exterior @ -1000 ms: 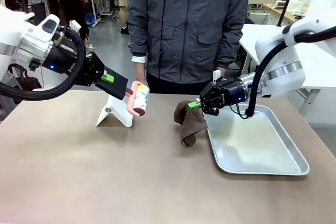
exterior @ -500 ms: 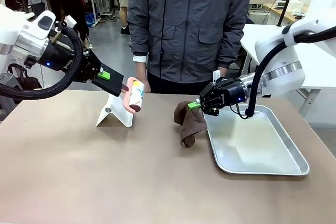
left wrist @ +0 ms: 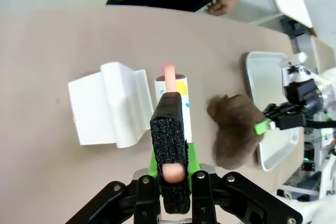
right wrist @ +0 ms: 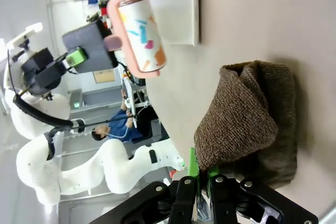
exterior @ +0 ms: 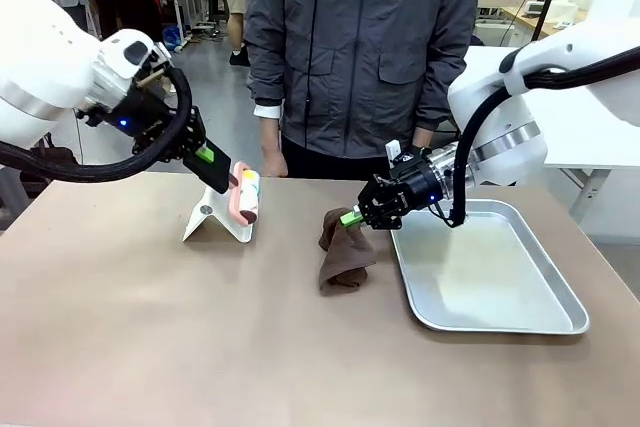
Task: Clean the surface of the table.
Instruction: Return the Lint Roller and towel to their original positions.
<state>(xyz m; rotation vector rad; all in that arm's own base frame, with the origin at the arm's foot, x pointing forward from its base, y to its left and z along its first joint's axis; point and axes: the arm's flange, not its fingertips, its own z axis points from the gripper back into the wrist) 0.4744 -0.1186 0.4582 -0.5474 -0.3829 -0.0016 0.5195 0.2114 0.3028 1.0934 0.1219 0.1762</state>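
The wide brownish-taupe matte surface (exterior: 200, 347) of the table runs with its long axis left to right across the front view, its far edge at the standing person in a grey jacket (exterior: 360, 47) and its near edge toward the robot.

At the far left, the left gripper (exterior: 228, 175) reaches in from the left, above the surface. Its fingers (left wrist: 169, 129) are clenched on the pink handle of a lint roller (exterior: 245, 197), a white drum with coloured flecks in a pink frame. The roller hangs tilted, drum end down, over a white folded plastic stand (exterior: 215, 217) that sits on the surface near the far edge. In the left wrist view the roller's long axis points away along the fingers, beside the white stand.

Near the middle, a brown terry cloth (exterior: 343, 252) droops in a bunched fold, its lower part resting on the surface. The right gripper (exterior: 352, 217) comes in from the right with its fingers (right wrist: 202, 179) pinched on the cloth's upper edge.

Just right of the cloth lies a shiny rectangular metal tray (exterior: 500, 317), its long axis running from far to near and slightly rightward, its left rim close to the cloth.
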